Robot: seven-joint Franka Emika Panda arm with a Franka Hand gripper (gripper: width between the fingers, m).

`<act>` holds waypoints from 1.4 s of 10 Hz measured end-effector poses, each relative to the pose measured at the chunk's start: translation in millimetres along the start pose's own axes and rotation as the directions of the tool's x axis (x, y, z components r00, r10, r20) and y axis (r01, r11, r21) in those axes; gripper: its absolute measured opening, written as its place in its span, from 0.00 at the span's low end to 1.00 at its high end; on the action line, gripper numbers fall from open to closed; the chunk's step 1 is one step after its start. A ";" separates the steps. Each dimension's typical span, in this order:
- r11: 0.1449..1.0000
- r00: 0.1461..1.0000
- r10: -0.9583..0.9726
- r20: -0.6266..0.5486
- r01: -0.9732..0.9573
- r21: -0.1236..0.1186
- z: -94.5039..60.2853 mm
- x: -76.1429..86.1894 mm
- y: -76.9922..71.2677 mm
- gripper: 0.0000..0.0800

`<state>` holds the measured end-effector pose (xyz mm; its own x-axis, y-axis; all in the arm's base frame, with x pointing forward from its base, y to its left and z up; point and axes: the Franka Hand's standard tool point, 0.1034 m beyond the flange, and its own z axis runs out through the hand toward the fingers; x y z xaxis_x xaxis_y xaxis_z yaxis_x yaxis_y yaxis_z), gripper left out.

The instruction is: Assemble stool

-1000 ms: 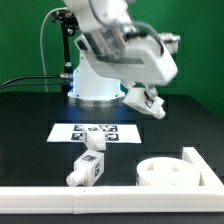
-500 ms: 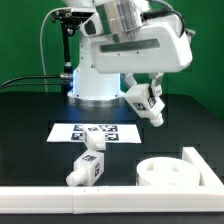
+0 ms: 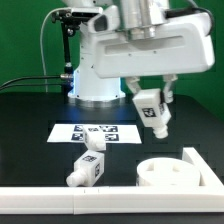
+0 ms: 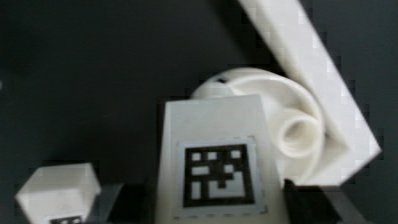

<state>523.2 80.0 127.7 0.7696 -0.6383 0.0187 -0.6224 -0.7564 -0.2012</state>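
White leg (image 3: pixel 155 118) clamped in gripper (image 3: pixel 150 99); two loose legs (image 3: pixel 87 170) on table (image 3: pixel 30 130); one round seat (image 3: pixel 165 173).

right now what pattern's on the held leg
A black-and-white square tag on the white leg; clearest in the wrist view.

We log a black table (image 3: pixel 30 130), matte, filling the lower half of the exterior view. The marker board (image 3: pixel 68 131) lies flat on it near the middle. It is thin and white, with several black-and-white tags printed in two rows (patterns too small to read). A long white rail (image 3: pixel 50 200) runs along the table's near edge. A shorter white rail (image 3: pixel 197 165) meets it toward the exterior view's right, forming a corner. Behind stands a plain green backdrop (image 3: pixel 25 40). In the wrist view, one white rail (image 4: pixel 285 45) slants across the dark table (image 4: pixel 89 70).
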 end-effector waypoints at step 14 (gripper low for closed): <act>0.880 0.880 -0.473 0.049 0.474 -0.026 -9.1 64.1 -21.7 0.42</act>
<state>584.7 54.1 142.2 0.9784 -0.1971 0.0632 -0.1866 -0.9720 -0.1428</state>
